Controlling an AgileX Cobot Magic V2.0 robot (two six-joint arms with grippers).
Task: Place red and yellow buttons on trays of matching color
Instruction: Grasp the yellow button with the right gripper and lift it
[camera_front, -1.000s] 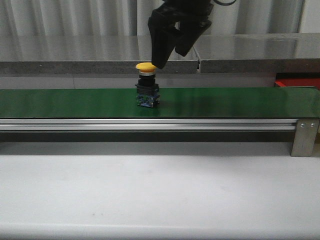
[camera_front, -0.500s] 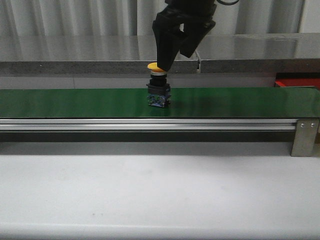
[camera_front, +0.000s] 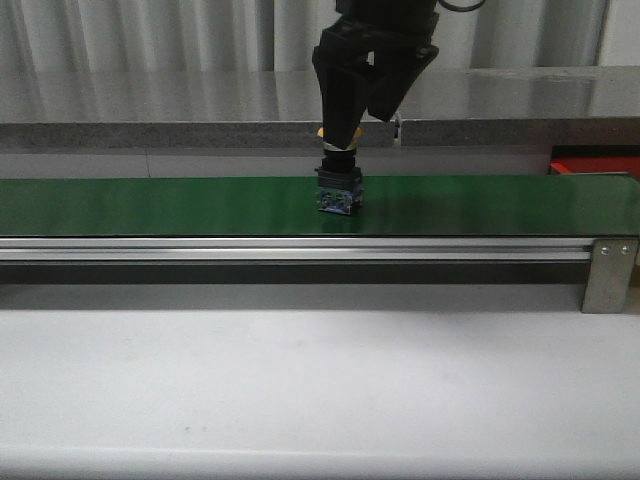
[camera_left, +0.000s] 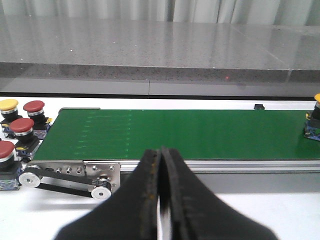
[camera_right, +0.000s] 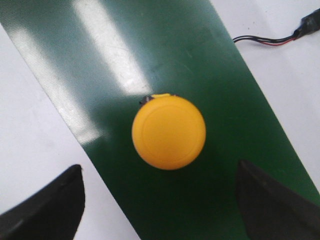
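Observation:
A yellow button (camera_front: 339, 192) with a black base stands upright on the green conveyor belt (camera_front: 150, 205). My right gripper (camera_front: 356, 125) hangs open just above it, one finger in front of the yellow cap. In the right wrist view the cap (camera_right: 168, 132) lies between and ahead of the two spread fingers (camera_right: 52, 207), untouched. My left gripper (camera_left: 161, 157) is shut and empty high up and well back from the belt; the same button (camera_left: 314, 119) shows far along the belt. Red buttons (camera_left: 22, 127) and one yellow button (camera_left: 8, 105) stand beside the belt's end.
The belt has an aluminium front rail (camera_front: 300, 248) with a bracket (camera_front: 610, 270) at the right. A red object (camera_front: 595, 160) lies behind the belt at the right edge. A thin cable (camera_right: 270, 37) lies on the white table beside the belt.
The yellow button has ridden the belt to the right. My right gripper has moved right with it and now stands directly over it, still open.

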